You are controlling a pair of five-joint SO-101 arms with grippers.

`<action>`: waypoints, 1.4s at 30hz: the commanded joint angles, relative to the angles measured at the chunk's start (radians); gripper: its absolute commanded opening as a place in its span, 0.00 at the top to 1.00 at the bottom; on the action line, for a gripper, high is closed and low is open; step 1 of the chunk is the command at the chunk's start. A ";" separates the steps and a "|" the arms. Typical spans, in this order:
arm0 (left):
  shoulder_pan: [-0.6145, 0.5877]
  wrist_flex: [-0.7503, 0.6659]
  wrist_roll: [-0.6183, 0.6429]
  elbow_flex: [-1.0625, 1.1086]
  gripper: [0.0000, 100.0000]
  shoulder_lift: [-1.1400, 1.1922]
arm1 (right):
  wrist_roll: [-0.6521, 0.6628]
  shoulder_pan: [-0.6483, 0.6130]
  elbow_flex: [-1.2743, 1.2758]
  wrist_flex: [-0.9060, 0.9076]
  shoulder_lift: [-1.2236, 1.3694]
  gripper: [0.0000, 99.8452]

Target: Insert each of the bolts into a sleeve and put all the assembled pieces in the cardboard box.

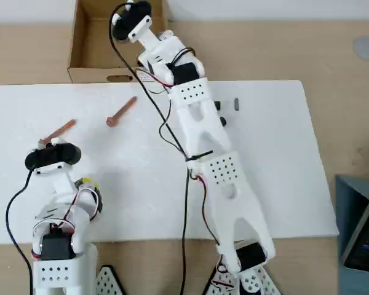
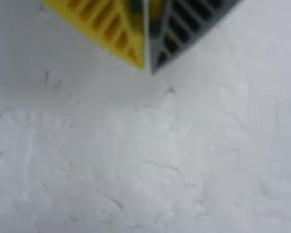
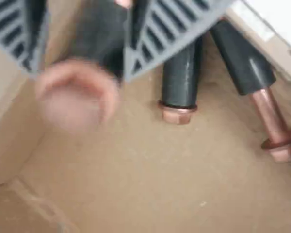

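R gripper [image 3: 81, 68] clamps sleeved bolt [image 3: 99, 34] over cardboard box [image 1: 95, 37]; L gripper [image 2: 146, 63] closed, empty, tips near white foam pad [image 2: 136, 160].

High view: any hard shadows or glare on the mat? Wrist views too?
High view: soft shadows on the mat, no glare. Left wrist view: mat evenly lit, dimmer near the left gripper. Right wrist view: box floor shaded under the right gripper and its sleeve.

I'm looking down on a light wooden desk [image 1: 350, 123] with a white foam sheet [image 1: 277, 184] spread across its middle. A grey cable grommet [image 1: 368, 47] sits near the far right corner. A pale strip [image 1: 264, 9] runs beyond the far edge.
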 commanded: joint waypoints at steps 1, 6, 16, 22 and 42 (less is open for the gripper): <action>-0.008 -0.014 0.003 -0.006 1.00 -0.007 | 0.005 0.027 -0.061 0.006 -0.022 0.86; -0.008 -0.014 0.003 -0.006 1.00 -0.007 | 0.005 0.028 -0.061 0.008 -0.024 0.86; -0.008 -0.014 0.003 -0.006 1.00 -0.007 | 0.002 0.038 -0.234 0.232 -0.065 0.98; -0.008 -0.014 0.003 -0.006 1.00 -0.007 | 0.000 0.067 -0.232 0.373 -0.189 0.99; -0.008 -0.014 0.003 -0.006 1.00 -0.007 | 0.002 0.093 -0.225 0.904 -0.438 0.99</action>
